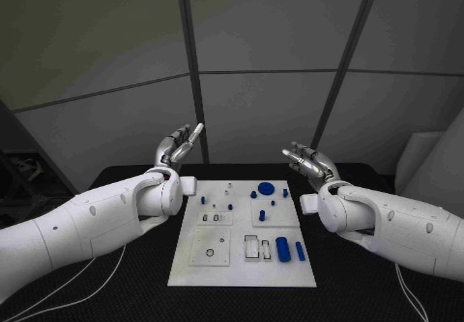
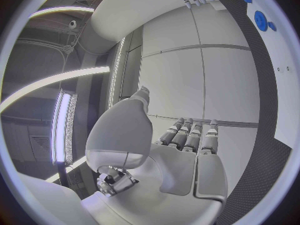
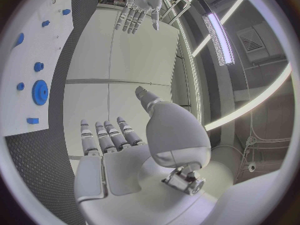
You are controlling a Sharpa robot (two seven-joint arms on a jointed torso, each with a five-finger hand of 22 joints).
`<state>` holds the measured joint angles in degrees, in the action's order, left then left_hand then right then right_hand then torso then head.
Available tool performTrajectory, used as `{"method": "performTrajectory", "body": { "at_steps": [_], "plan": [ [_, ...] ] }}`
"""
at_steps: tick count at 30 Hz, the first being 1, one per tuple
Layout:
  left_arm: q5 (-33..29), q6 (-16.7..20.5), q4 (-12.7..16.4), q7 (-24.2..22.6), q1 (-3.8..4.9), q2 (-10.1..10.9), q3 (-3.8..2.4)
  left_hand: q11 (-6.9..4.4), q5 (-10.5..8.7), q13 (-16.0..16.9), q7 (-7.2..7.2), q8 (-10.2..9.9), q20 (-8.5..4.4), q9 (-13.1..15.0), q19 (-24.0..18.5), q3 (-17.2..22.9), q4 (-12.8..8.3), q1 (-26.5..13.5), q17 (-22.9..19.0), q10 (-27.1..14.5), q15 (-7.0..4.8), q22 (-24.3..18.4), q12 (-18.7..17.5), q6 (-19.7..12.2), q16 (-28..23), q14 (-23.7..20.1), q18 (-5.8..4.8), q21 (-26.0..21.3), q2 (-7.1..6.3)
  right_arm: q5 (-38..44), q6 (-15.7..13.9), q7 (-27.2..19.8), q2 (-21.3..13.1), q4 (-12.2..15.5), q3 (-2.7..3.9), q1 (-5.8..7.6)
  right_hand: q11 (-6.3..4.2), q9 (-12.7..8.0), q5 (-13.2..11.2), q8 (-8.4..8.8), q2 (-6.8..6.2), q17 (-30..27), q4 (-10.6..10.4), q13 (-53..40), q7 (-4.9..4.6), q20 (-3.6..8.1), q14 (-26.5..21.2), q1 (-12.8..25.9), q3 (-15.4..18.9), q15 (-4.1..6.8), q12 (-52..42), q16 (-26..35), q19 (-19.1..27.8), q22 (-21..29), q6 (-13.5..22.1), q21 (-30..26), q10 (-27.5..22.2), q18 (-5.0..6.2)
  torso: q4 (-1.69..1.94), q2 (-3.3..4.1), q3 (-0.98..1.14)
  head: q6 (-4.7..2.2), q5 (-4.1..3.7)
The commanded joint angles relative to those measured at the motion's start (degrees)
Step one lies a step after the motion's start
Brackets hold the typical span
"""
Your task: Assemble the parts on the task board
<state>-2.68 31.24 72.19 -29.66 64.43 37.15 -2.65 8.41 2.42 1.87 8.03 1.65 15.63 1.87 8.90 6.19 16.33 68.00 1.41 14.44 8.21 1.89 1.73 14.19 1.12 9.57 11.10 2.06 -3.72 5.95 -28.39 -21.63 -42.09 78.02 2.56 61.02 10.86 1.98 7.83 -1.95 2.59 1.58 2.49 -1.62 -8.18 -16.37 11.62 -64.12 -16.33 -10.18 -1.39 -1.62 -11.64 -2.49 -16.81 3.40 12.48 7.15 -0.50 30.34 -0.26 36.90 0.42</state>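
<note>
In the middle of the table: the white rectangular task board (image 1: 242, 268) lies flat on the black table (image 1: 358, 295), its long side running away from the robot, so both arms can reach it equally.
Parts at the far end: a round blue toothed disc (image 1: 265, 188) and several small blue pegs (image 1: 253, 195) lie or stand there, near small holes; I cannot tell which are already seated.
Parts at the near end: a thick blue cylinder (image 1: 282, 249) and a thinner blue rod (image 1: 300, 251) lie side by side, just beside a rectangular slot (image 1: 251, 247); they look loose and waiting to be taken.
Other seats: a square plate with a small ring (image 1: 211, 253) on the near left of the board, and a small blue peg (image 1: 261, 215) on a middle plate.
Left robot hand: the silver left robot hand (image 1: 178, 149) is raised above the far left corner of the board, fingers apart and pointing up, holding nothing; the left wrist view shows an empty palm (image 2: 181, 170).
Right robot hand: the silver right robot hand (image 1: 308, 161) is raised in the same way on the far right side, spread and empty; its palm (image 3: 119, 165) is bare in the right wrist view.
Why so: both hands stand well apart from the board, probably a ready pose that keeps the parts visible from above.
Progress: in my judgement the assembly is at its beginning, because no part is held.
</note>
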Motion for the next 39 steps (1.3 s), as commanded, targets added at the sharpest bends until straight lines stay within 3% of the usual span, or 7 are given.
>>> {"method": "performTrajectory", "body": {
  "at_steps": [1,7,8,9,15,26,39],
  "plan": [
    [-1.0,-6.4,-1.0,-2.1,0.29,-0.4,-0.16,0.19,0.33,0.1,2.5,0.2,0.47,0.1,0.1,0.0,0.3,0.8,0.1,0.7,0.11,0.1,0.3,0.4,0.3,0.6,-0.87,0.2,0.11,5.2,10.6,4.6,0.4,-1.4,0.31,0.24,1.21,0.8,-0.5,-1.49,-1.06,0.9,4.1,-0.8,-5.54,-0.36,10.3,-6.6,-1.0,-0.82,-1.3,-1.7,-7.4,-1.7,-8.7,3.6,9.1,1.74,-0.02,-0.02,-0.01,0.0,0.0],
    [-1.0,-6.6,-1.1,-2.2,0.32,-0.5,-0.18,2.05,0.38,0.7,4.24,1.0,0.97,0.6,3.7,-0.2,-0.1,1.8,0.9,6.6,2.01,1.0,1.5,4.6,1.7,7.7,-0.85,1.9,1.1,6.6,13.8,6.0,0.7,-3.1,0.66,0.39,2.28,1.8,-0.4,-3.63,-1.73,2.3,6.7,-1.7,-6.28,-0.24,30.2,-10.3,-1.6,-1.35,-3.2,-5.2,-25.7,-5.5,-21.0,12.5,24.0,2.37,-0.02,-0.02,-0.01,0.0,0.0],
    [-1.0,-6.6,-1.1,-2.2,0.32,-0.5,-0.18,2.59,0.33,1.0,4.64,1.5,1.09,1.0,6.6,-0.3,-0.3,2.2,1.4,9.9,2.43,1.6,2.2,7.2,2.7,12.0,-0.91,3.1,1.34,6.7,13.9,6.1,0.7,-3.1,0.67,0.39,2.27,2.0,-0.1,-4.18,-1.85,2.6,7.3,-2.0,-6.21,-0.1,34.5,-11.0,-1.8,-1.22,-3.8,-5.9,-27.6,-5.8,-24.1,13.6,28.1,2.47,-0.02,-0.02,-0.01,0.0,0.0],
    [-1.0,-7.7,-0.8,-1.5,0.32,1.1,-0.16,3.01,0.37,1.5,5.13,2.5,1.14,1.7,10.6,-0.4,-0.6,2.6,2.0,13.7,2.71,2.6,3.1,11.2,3.9,16.3,-0.98,4.9,1.48,22.0,7.7,5.4,0.7,-5.2,0.71,1.09,2.03,2.2,0.1,-4.58,-1.92,2.7,7.6,-2.1,-6.2,0.03,36.0,-11.4,-1.9,-1.03,-4.2,-6.3,-28.8,-6.1,-26.3,14.3,31.0,2.6,-0.08,0.67,0.02,0.85,0.11],
    [-0.9,-7.9,0.1,-1.0,0.35,2.5,-0.15,3.34,0.38,3.3,5.33,7.2,0.89,4.7,29.3,-1.2,-2.7,4.6,4.2,31.4,2.38,6.6,7.6,28.0,10.4,37.3,-1.0,13.9,2.12,30.3,6.8,6.3,0.9,-6.5,0.72,1.82,0.33,2.5,1.9,-5.83,-2.24,3.4,9.2,-2.4,-5.19,1.85,43.5,-13.0,-2.8,1.34,-5.4,-8.0,-35.5,-7.8,-33.8,18.9,39.7,3.41,-0.12,1.14,-0.02,0.94,0.03],
    [4.8,-9.2,5.7,1.6,0.51,7.3,-0.14,0.53,0.47,3.7,3.63,9.3,-2.54,5.8,41.1,-2.8,-7.1,7.2,6.3,43.7,-1.66,8.4,9.5,37.1,14.1,51.8,-0.52,20.0,2.57,47.3,8.0,9.4,1.3,-7.7,0.74,4.27,-2.38,2.4,3.2,-5.85,-3.18,4.2,10.6,-2.3,-2.87,6.2,54.7,-13.2,-2.9,5.36,-4.6,-9.2,-41.9,-13.4,-39.6,29.8,47.7,3.15,0.65,2.75,-0.03,0.99,-0.17],
    [9.6,-11.3,16.3,4.1,0.49,12.8,-0.16,-1.12,0.53,3.4,2.23,9.1,-4.08,6.3,43.5,-2.8,-11.2,10.6,7.6,49.7,-3.06,8.5,8.5,42.0,14.1,55.3,-0.64,21.2,2.25,73.4,17.2,17.8,3.2,-8.4,0.75,8.64,-5.44,2.4,3.3,-4.18,-5.87,10.8,10.2,-2.4,-0.74,9.86,68.8,-10.2,-5.2,9.39,-2.3,-13.9,-46.2,-21.6,-44.0,44.0,55.6,3.4,1.88,6.77,-0.35,-0.41,-1.28]
  ]
}}
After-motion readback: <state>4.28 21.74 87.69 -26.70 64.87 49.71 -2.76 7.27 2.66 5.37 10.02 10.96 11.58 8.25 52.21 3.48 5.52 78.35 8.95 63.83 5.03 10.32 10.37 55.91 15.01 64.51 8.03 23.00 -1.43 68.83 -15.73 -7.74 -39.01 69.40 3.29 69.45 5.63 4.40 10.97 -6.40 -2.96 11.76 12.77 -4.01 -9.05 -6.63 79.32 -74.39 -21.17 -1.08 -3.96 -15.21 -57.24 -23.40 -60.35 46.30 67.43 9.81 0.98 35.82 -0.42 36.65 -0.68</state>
